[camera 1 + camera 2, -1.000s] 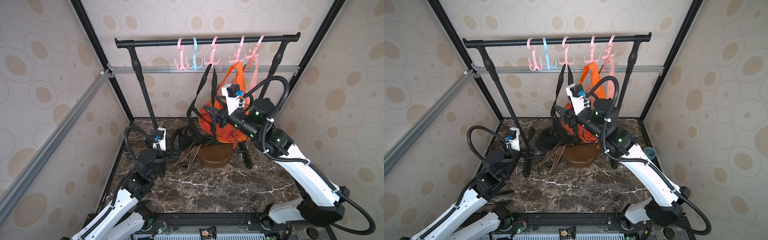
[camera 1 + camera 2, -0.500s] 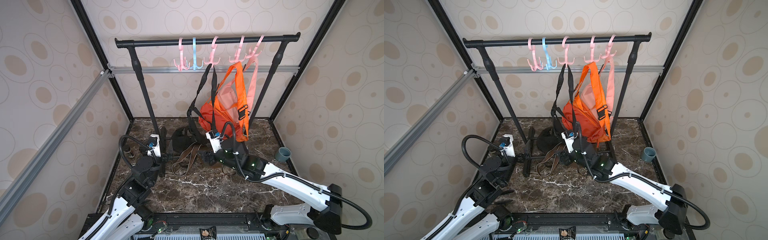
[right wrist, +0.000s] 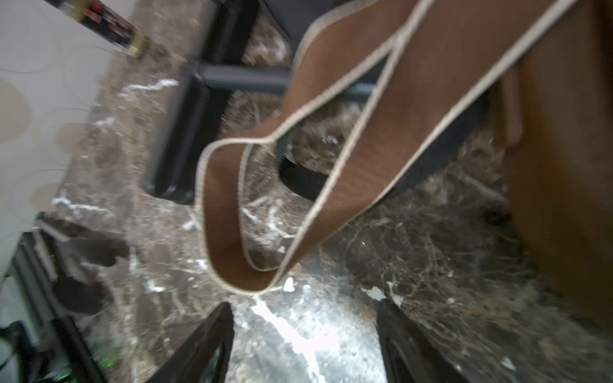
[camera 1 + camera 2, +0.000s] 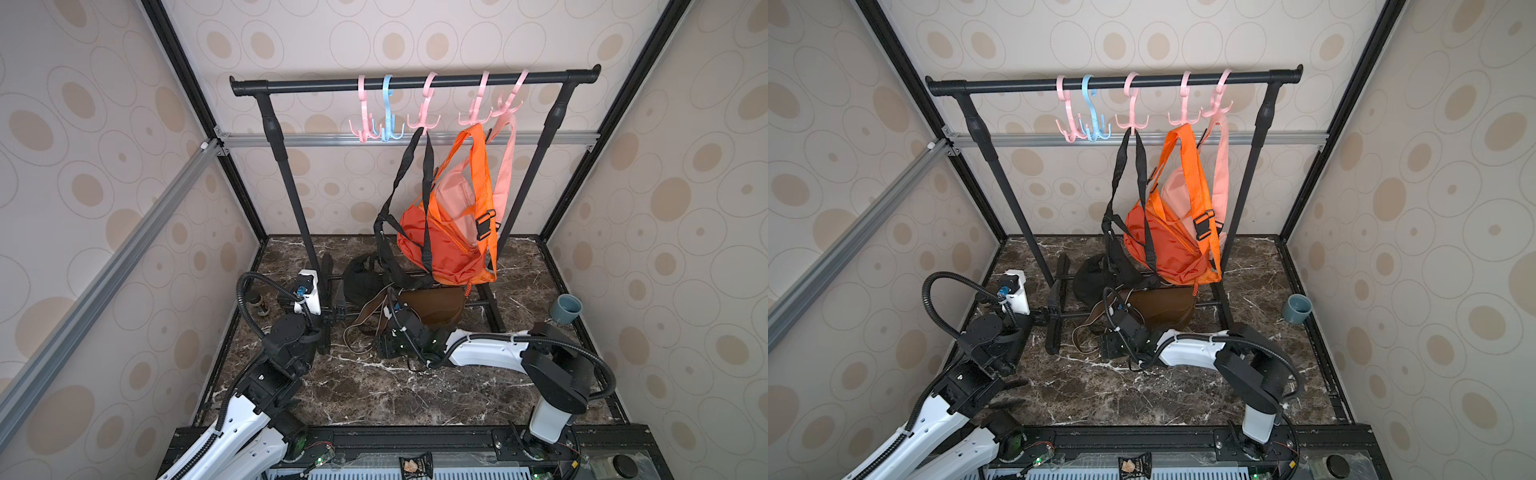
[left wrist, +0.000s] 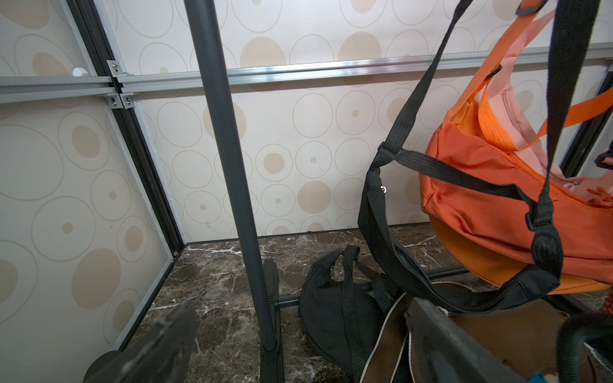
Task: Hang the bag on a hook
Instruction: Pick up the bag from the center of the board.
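The brown bag (image 4: pixel 436 305) is seen lying on the marble bench (image 4: pixel 374 390) at the foot of the black rack, below its rail (image 4: pixel 415 81); it is not hung on any hook. Its cream-edged strap (image 3: pixel 222 215) is spread in a loop on the bench toward the front.

The right gripper (image 3: pixel 305 345) is held low over the bench just short of that loop. Its jaws are set apart and nothing is held between them. The wrist picture is blurred, so whether a jaw tip touches the strap cannot be told.

The left gripper (image 5: pixel 298 348) is kept well above the bench near the rack's left post (image 5: pixel 232 165), with its jaws spread wide and empty.

Five hooks are carried on the rail, four pink and one blue hook (image 4: pixel 390 120). Counted from the left arm's side, the orange bag (image 4: pixel 440 245) is hung by its strap from the fourth hook (image 4: pixel 473 116). A pale pink bag (image 4: pixel 457 195) is hung just behind it. A black sling bag (image 4: pixel 384 253) is hung from the third hook (image 4: pixel 423 118), with its lower end close over the brown bag.

A second black bag (image 4: pixel 359 278) is laid on the bench beside the brown one. A grey cup (image 4: pixel 566 308) is stood by the right wall, well apart.
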You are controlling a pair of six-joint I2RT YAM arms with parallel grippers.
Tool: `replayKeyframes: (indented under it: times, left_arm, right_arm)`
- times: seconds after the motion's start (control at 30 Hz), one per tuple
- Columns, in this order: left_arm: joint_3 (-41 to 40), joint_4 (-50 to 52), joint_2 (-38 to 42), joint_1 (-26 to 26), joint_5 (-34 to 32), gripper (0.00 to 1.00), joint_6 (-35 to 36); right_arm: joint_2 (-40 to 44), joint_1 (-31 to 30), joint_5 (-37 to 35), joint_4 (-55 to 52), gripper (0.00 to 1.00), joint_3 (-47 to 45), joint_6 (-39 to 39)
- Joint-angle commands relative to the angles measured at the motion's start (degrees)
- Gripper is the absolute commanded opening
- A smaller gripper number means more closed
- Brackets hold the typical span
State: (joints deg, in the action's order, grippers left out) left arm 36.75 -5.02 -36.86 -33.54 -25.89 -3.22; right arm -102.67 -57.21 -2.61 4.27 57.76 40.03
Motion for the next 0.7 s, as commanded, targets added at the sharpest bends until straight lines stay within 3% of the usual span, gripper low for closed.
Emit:
replayKeyframes:
  times: [0.0, 0.27, 0.4, 0.67]
  left_arm:
    - [-0.14, -1.48, 0.26, -0.22, -0.22, 1.0, 0.08]
    - [-0.08, -1.4, -0.16, -0.25, 0.38, 1.0, 0.32]
    - [-0.1, -1.4, -0.27, -0.22, 0.62, 1.0, 0.41]
    - [-0.05, -1.4, -0.49, -0.23, 1.27, 1.0, 0.41]
  right_arm:
    - [-1.57, -0.09, -0.68, 4.4, 0.66, 1.65, 3.99]
    - [-6.04, -0.02, -2.82, 5.35, 0.51, 4.35, 1.69]
    - [-6.84, 0.05, -2.82, 4.5, 0.31, 4.82, 1.53]
    - [6.67, -0.69, -1.07, 1.49, 0.0, 1.68, -0.31]
